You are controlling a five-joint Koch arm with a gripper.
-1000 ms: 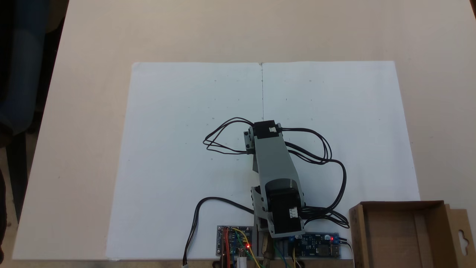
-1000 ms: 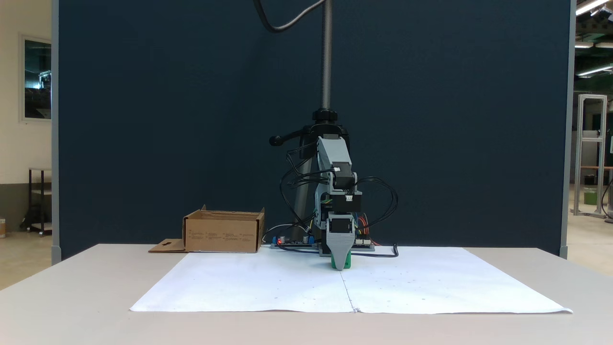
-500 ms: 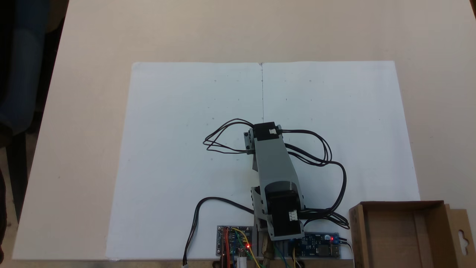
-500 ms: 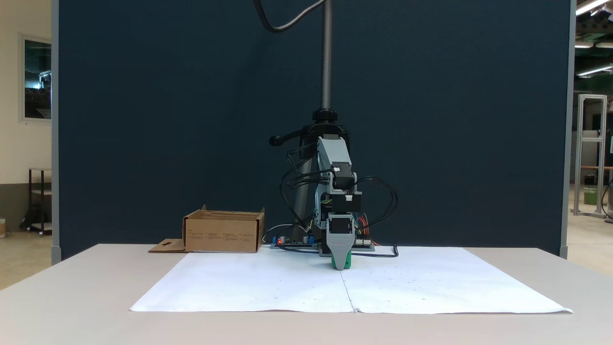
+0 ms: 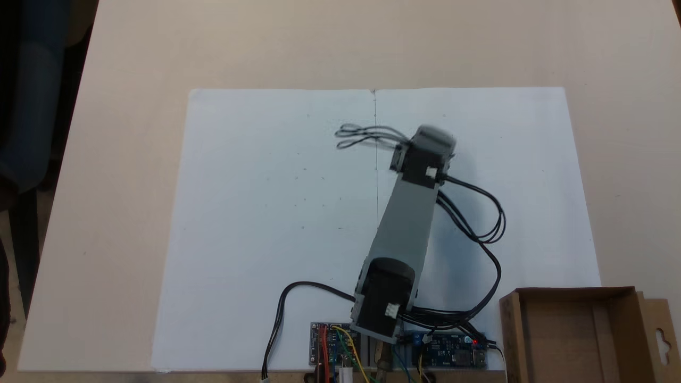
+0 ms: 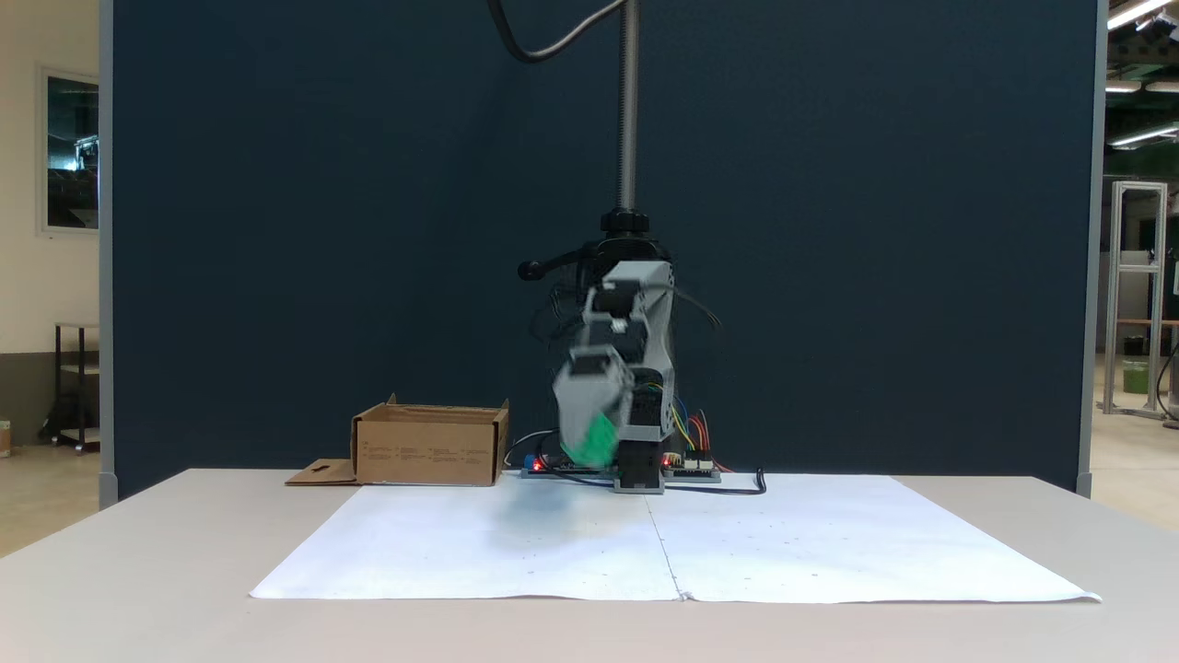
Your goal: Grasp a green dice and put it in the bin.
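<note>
Your pincer (image 6: 589, 442) and the small bright green cube (image 6: 601, 440) it carries are motion-blurred; the brown cardboard box (image 5: 588, 332) runs off the fixed view's bottom edge.

No words or numbers clear enough to read.
Small dark print in a row on the front wall of the bin (image 6: 431, 453), too tiny and blurry to make out; tiny marks on the white paper (image 6: 516, 552), not letters.

Bin (image 5: 577, 330) matt brown cardboard; sheet (image 5: 255, 213) matt white paper; dice (image 6: 601, 440) blurred, perhaps plastic.
</note>
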